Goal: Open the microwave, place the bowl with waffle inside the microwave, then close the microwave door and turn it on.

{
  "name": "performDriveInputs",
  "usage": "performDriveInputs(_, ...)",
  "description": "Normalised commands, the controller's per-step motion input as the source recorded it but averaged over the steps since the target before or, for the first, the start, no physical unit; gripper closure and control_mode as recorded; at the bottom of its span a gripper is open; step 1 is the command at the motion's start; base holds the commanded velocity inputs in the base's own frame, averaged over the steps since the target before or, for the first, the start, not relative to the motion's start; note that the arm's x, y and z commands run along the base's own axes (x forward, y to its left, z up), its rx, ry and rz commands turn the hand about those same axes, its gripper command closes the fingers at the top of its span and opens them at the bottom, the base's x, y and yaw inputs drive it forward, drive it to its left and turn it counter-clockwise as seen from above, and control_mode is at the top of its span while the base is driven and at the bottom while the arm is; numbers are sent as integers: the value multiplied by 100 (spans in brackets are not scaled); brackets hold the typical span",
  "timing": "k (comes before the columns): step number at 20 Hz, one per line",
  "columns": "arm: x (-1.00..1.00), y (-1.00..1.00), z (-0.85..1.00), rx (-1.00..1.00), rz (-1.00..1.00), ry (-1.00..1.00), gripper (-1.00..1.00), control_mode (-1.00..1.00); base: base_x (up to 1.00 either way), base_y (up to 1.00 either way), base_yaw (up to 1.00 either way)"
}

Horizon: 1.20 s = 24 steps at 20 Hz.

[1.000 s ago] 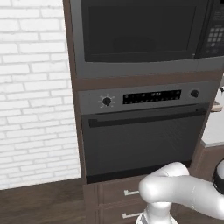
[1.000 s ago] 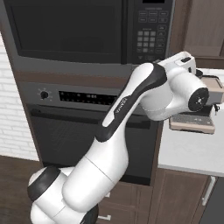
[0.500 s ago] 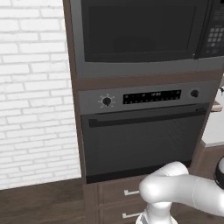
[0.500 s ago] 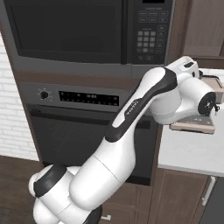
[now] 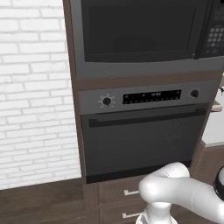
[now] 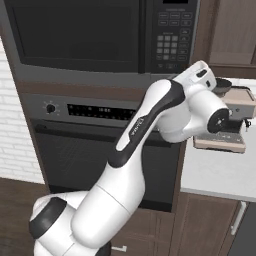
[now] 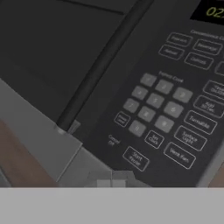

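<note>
Since the earlier frames the arm has barely moved, only shifting slightly to the left, and the hand is still sitting near the cabinet edge, below the keypad [image 6: 170,47]. The base views themselves are not shifting.

In the left base view the microwave [image 5: 140,39] is sitting closed, its microwave door [image 5: 138,30] flush with the frame, and the oven [image 5: 144,131] below it is closed too. The arm is cut off at the lower right, so its hand end is out of the picture.

In the right base view the white arm is rising across the oven front, and its hand is pointing away toward the counter on the right. The fingers themselves are hidden behind the wrist. A dark round shape, probably the bowl [image 6: 222,86], is peeking out just beyond the hand, on top of the coffee machine; whether a waffle is in it is impossible to tell.

In the hand view the camera is looking closely at the keypad, with the door's dark bar handle [image 7: 103,65] running diagonally to the left. The pincer's tips are showing at the bottom edge; by all signs it is fully closed and holding nothing. Judging from this, the door is not yet opened, and the arm is lining up on the microwave front.
</note>
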Motion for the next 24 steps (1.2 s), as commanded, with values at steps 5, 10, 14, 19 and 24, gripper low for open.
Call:
performDriveInputs(5, 22, 5, 0, -9, -11, 0, 100, -100, 0, 0, 0)
performDriveInputs(10, 29, 0, 0, -7, -13, 0, 100, -100, 0, 0, 0)
performDriveInputs(14, 11, -3, 4, -2, -10, -2, 100, -100, 0, 0, 0)
performDriveInputs(19, 0, -4, 12, 0, -5, -4, 100, -100, 0, 0, 0)
performDriveInputs(24, 0, 0, 11, 0, -2, -3, 100, -100, 0, 0, 0)
